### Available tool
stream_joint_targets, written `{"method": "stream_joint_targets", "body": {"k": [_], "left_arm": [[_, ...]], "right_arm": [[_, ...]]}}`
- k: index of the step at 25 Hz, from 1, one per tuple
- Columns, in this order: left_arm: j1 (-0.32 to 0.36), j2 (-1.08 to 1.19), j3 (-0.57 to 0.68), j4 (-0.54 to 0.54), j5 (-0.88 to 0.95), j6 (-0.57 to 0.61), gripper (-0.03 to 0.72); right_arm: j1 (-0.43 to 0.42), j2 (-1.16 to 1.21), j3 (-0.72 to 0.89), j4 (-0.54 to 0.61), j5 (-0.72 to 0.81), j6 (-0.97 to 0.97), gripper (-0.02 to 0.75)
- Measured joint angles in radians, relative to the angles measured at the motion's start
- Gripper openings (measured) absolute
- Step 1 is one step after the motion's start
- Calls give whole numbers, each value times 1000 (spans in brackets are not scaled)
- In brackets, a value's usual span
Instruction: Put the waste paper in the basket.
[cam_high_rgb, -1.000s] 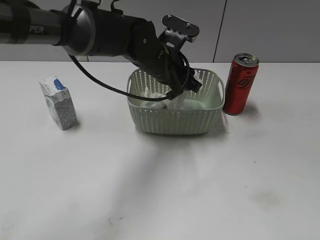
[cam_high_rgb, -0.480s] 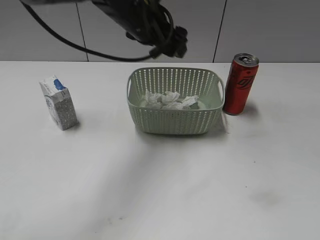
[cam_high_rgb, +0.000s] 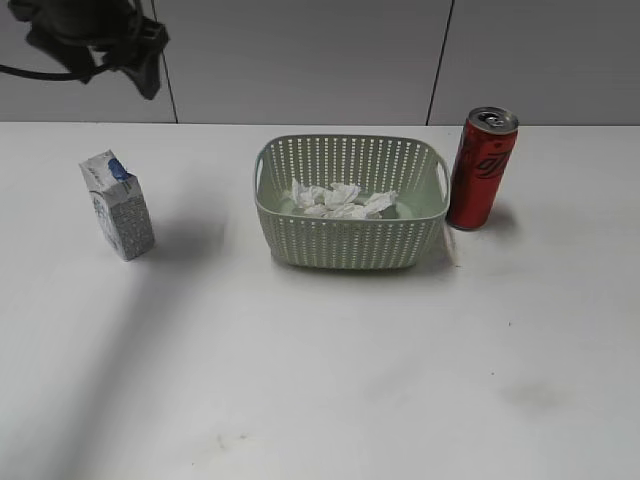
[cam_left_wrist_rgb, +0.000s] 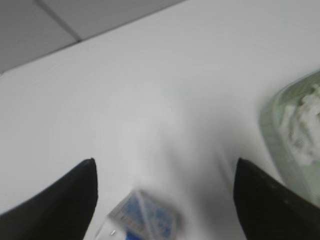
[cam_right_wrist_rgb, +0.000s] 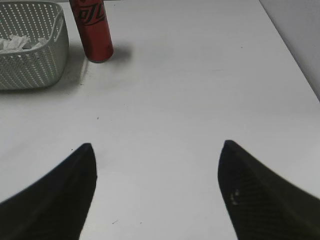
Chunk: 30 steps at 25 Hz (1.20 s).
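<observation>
The pale green basket (cam_high_rgb: 350, 235) stands mid-table with several white waste paper wads (cam_high_rgb: 340, 199) lying inside it. It also shows in the right wrist view (cam_right_wrist_rgb: 30, 65) with wads (cam_right_wrist_rgb: 20, 42), and blurred in the left wrist view (cam_left_wrist_rgb: 282, 140). My left gripper (cam_high_rgb: 100, 40) is high at the upper left, above the carton box; in its wrist view its jaws (cam_left_wrist_rgb: 165, 187) are wide apart and empty. My right gripper (cam_right_wrist_rgb: 156, 172) is open and empty over bare table, right of the basket. It is out of the exterior view.
A white-and-blue carton box (cam_high_rgb: 118, 205) stands at the left, also under the left jaws (cam_left_wrist_rgb: 145, 220). A tall red drink can (cam_high_rgb: 482, 168) stands just right of the basket, also in the right wrist view (cam_right_wrist_rgb: 92, 30). A grey wall runs behind the table.
The left arm has lifted out of the basket and swung left and up to the upper left corner. The wads stay in the basket.
</observation>
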Motion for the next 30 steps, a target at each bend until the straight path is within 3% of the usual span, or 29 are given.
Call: {"method": "stream_joint_targets", "body": {"k": [7,12,16,23,30], "left_arm": [[147,-2,0,0,74,-3,605],[183,-73,66,0,73,-3,586],[192,-186,225,-1,74,-3,583],[276,-493,627,3,-7,-3,582],[288,-853,996,5,-115,-3,581]], "right_arm": [[0,0,0,0,0,0,571],[0,0,0,0,0,0,571],[0,0,0,0,0,0,571],[0,0,0,0,0,0,571],[0,0,0,0,0,0,571]]}}
